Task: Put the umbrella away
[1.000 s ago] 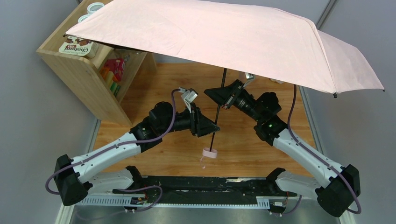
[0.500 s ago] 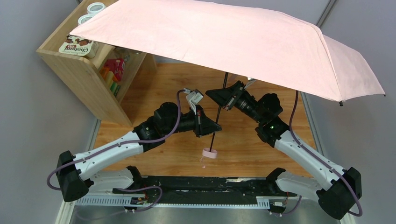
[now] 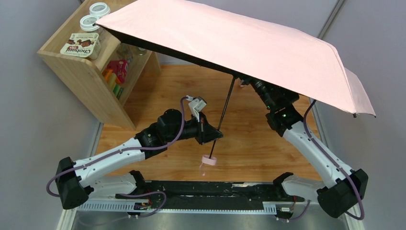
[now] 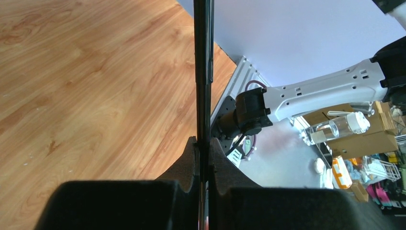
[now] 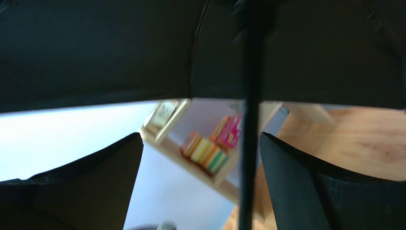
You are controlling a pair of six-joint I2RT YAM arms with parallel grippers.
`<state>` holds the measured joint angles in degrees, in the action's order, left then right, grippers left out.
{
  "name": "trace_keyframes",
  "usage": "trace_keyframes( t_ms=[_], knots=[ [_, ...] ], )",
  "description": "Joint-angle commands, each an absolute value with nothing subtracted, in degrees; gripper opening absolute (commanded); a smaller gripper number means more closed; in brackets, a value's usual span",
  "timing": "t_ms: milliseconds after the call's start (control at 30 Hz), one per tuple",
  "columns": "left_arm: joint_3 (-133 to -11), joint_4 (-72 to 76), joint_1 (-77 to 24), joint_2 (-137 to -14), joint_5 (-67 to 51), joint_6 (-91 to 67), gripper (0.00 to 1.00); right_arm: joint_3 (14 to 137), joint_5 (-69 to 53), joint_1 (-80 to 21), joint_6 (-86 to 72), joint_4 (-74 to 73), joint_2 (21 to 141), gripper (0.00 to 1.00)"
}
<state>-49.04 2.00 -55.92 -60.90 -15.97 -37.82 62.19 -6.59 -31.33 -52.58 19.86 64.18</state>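
Observation:
The umbrella stands open, its pale pink canopy spreading over the back of the table. Its thin black shaft slants down to the small pink handle just above the wood. My left gripper is shut on the lower shaft; in the left wrist view the fingers pinch the black shaft. My right gripper is open wide high up under the canopy's dark underside. The shaft runs between its fingers, close to the right one, touching neither. From above, the canopy hides those fingers.
A wooden shelf unit stands at the back left with jars and a box on top and coloured packs inside. The canopy's left edge reaches over it. The right forearm rises under the canopy's right side.
My left gripper has shut on the shaft. My right gripper has let go, opened wide and moved up under the canopy. The canopy has tilted, left edge up, right edge down.

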Motion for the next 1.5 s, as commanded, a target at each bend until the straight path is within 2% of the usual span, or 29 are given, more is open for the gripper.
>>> trace_keyframes(
  t_ms=[0, 200, 333, 433, 500, 533, 600, 700, 767, 833, 867, 1000, 1133, 1300, 1467],
  knots=[
    [-48.87, 11.16, -56.07, -58.45, -15.91, -37.00, 0.00, 65.04, -3.77, -25.24, -63.35, 27.93, 69.69, 0.93],
    [-47.64, 12.66, -56.08, -57.92, -16.26, -37.79, 0.00, 69.78, -4.49, -22.15, -65.74, 28.30, 73.92, 0.80],
    [-46.93, 12.83, -56.07, -57.48, -15.56, -37.79, 0.00, 68.56, -0.89, -22.15, -66.88, 31.10, 73.92, 0.73],
    [-46.58, 13.18, -56.07, -57.57, -15.38, -37.97, 0.00, 67.07, 2.61, -22.15, -69.33, 33.39, 73.57, 0.60],
    [-46.58, 13.27, -56.07, -57.74, -15.03, -38.06, 0.00, 65.92, 4.47, -22.24, -70.75, 35.67, 73.39, 0.57],
    [-46.50, 13.36, -56.07, -57.83, -15.03, -38.06, 0.00, 66.09, 4.92, -22.15, -70.66, 35.16, 73.30, 0.56],
    [-46.67, 13.45, -56.08, -57.92, -15.64, -38.23, 0.00, 67.76, 5.71, -22.24, -69.35, 31.14, 73.13, 0.47],
    [-46.32, 13.89, -56.07, -57.48, -15.91, -38.58, 0.00, 67.94, 6.24, -22.15, -68.20, 30.67, 72.69, 0.43],
    [-46.06, 13.80, -56.08, -57.30, -15.65, -38.76, 0.00, 68.37, 5.02, -22.15, -67.51, 31.03, 72.86, 0.26],
    [-45.97, 13.89, -56.07, -57.22, -15.56, -38.85, 0.00, 68.73, 4.66, -22.15, -67.24, 29.71, 72.77, 0.13],
    [-45.97, 13.89, -56.07, -57.22, -15.64, -38.85, 0.00, 68.47, 4.40, -22.15, -67.15, 29.79, 72.60, 0.00],
    [-46.14, 14.15, -56.07, -57.22, -15.21, -39.55, 0.00, 66.27, 0.98, -21.53, -65.40, 30.67, 70.41, 0.00],
    [-48.85, 12.23, -56.08, -58.01, -14.50, -38.85, 0.00, 62.59, -11.06, -21.79, -67.15, 34.71, 69.53, 0.00],
    [-52.03, 8.62, -56.07, -59.59, -14.07, -37.00, 0.00, 57.57, -11.43, -25.58, -60.22, 31.13, 67.50, 0.00],
    [-53.26, 3.26, -56.07, -59.50, -9.15, -32.53, 0.00, 65.89, -7.39, -25.31, -53.62, 16.64, 71.71, 0.00]
  ],
)
